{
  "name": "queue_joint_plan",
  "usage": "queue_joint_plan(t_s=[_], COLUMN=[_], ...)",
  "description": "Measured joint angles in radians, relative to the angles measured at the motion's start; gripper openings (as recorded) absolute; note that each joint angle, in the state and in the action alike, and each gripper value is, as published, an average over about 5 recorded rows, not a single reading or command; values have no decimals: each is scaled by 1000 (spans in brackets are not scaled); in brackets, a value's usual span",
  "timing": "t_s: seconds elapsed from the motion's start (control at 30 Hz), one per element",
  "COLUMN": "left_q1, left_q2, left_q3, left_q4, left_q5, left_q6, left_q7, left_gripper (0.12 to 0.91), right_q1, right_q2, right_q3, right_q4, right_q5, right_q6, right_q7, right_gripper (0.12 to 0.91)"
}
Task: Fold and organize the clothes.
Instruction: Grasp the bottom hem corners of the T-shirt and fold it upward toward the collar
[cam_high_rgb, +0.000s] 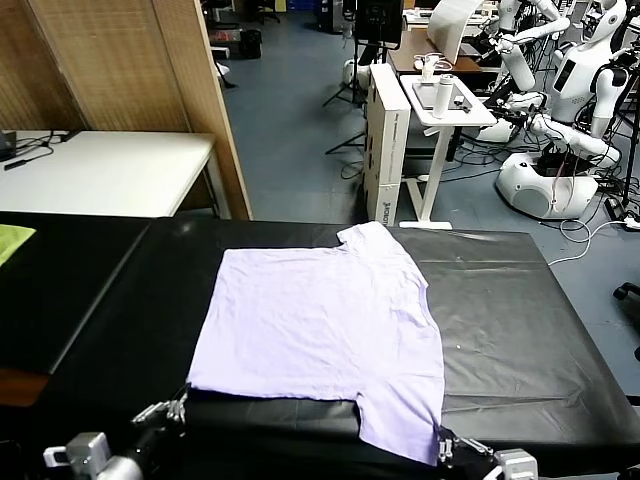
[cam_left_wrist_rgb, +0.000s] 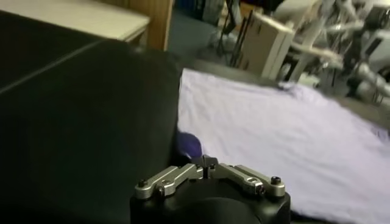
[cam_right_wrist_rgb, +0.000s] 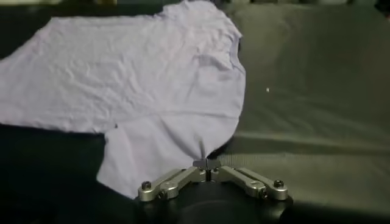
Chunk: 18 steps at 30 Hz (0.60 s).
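Note:
The clothes are one pale lavender T-shirt (cam_high_rgb: 320, 320) spread flat on the black table (cam_high_rgb: 510, 330), its plain side up and no print showing. My left gripper (cam_high_rgb: 178, 406) is at the shirt's near left corner. In the left wrist view the left gripper (cam_left_wrist_rgb: 205, 163) is shut, with a small raised fold of the T-shirt (cam_left_wrist_rgb: 274, 134) at its tips. My right gripper (cam_high_rgb: 443, 447) sits at the near right sleeve corner. The right wrist view shows the right gripper (cam_right_wrist_rgb: 207, 163) shut on the T-shirt (cam_right_wrist_rgb: 140, 79), the fabric tented up to the tips.
A yellow-green cloth (cam_high_rgb: 12, 240) lies at the far left edge. Behind the table stand a white desk (cam_high_rgb: 110, 170), a wooden partition (cam_high_rgb: 190, 90) and a white cart (cam_high_rgb: 440, 110). Other robots (cam_high_rgb: 560, 110) are at the back right.

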Motion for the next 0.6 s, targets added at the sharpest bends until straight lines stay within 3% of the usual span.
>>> queue_joint_plan(t_s=[0.17, 0.47, 0.6], left_q1=[-94, -234, -287], left_q2=[-9, -37, -45], left_q3=[20, 58, 79], left_q4=[46, 129, 172], left_q5=[0, 36, 45], left_q6=[-10, -34, -40], left_q7=[2, 20, 13], left_gripper=[147, 147, 147], right_q1=[145, 360, 427], right_q2=[-25, -22, -22], right_q3=[-30, -110, -146], right_q4=[-110, -304, -362], right_q5=[31, 32, 28], right_q6=[35, 50, 62], right_q7=[-8, -9, -8], right_gripper=[139, 139, 139])
